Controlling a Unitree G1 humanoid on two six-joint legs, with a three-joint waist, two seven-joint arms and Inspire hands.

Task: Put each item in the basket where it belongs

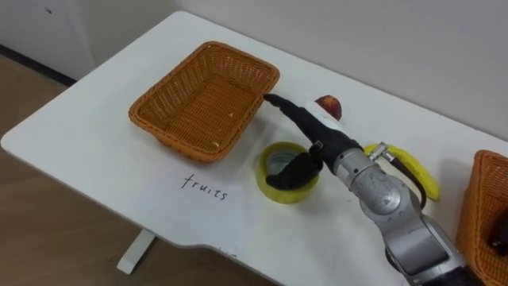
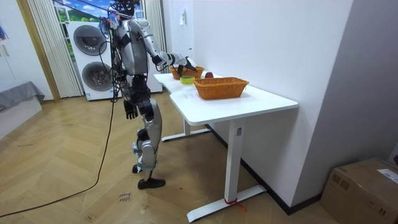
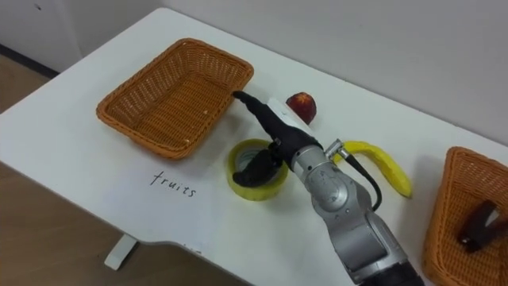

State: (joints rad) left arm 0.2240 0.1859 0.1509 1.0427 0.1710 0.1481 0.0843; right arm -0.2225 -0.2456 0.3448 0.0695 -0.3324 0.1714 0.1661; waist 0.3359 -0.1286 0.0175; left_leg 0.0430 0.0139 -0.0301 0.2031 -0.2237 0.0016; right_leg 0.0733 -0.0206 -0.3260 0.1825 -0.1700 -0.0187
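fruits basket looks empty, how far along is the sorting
Done: one dark item lies in the basket on the right. In hand: the right hand is on the yellow tape roll, next to the empty fruits basket. Left: the red fruit and the banana lie loose on the table, and the tape roll is in neither basket. The left hand hangs at the robot's side.

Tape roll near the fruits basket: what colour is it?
The tape roll is yellow, clearest in the left eye view.

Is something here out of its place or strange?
Nothing spilled or damaged. The basket marked fruits is empty, while the apple and banana lie on the table, and the right hand is at the tape roll.
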